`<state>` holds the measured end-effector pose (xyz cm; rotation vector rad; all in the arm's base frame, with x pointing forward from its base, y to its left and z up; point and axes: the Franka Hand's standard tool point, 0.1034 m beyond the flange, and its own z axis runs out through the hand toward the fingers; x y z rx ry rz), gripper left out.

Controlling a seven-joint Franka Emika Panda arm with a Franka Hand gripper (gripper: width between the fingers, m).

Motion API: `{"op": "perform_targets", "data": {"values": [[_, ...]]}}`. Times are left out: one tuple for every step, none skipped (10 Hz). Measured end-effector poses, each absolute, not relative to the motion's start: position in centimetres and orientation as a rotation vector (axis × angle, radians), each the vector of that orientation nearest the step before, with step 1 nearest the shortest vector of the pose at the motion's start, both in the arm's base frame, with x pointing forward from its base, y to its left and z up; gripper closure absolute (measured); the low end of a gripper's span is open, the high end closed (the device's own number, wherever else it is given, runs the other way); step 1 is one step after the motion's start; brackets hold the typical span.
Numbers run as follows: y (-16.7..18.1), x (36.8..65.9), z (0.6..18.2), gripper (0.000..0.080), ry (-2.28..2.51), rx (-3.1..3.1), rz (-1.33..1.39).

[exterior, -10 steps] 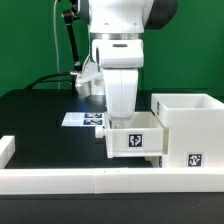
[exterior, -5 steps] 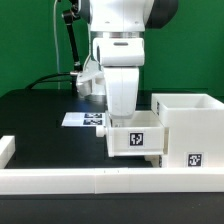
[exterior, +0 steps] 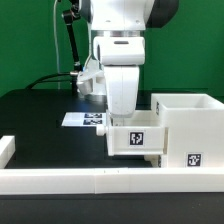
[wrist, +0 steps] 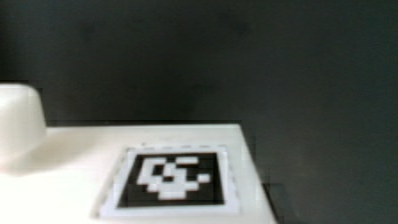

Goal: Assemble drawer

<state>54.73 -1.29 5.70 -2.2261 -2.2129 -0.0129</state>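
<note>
A small white drawer tray (exterior: 135, 138) with a square tag on its front wall is pulled out above the black table, from the left side of the large white housing (exterior: 190, 125) as the exterior view shows it. My gripper (exterior: 122, 112) reaches straight down into the tray. The tray's front wall hides its fingers, so I cannot tell if they grip anything. In the wrist view a white tagged panel (wrist: 173, 178) lies very close below the camera, with a rounded white part (wrist: 18, 120) beside it. No fingers show there. The second tray shows partly, shut, below the open one.
The marker board (exterior: 84, 118) lies on the table behind the tray. A low white rail (exterior: 90, 181) edges the table at the front and at the exterior view's left. A cable (exterior: 70, 50) hangs behind the arm.
</note>
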Motion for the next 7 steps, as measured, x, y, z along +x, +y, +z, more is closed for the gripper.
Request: {"op": "perform_targets", "data": {"values": [[-1.0, 54.8, 5.7, 0.0754, -2.218, -2.220, -0.014], [-0.7, 54.8, 5.7, 0.0754, -2.223, -2.214, -0.014], [-0.6, 54.8, 5.6, 0.0754, -2.224, -2.212, -0.013], [-0.6, 54.8, 5.6, 0.0754, -2.224, -2.212, -0.013], [-0.4, 54.8, 5.5, 0.0754, -2.223, -2.213, -0.015], [-0.1, 54.8, 5.5, 0.0754, -2.228, -2.209, -0.019], [0.1, 54.8, 5.4, 0.0754, -2.231, -2.204, -0.019]]}}
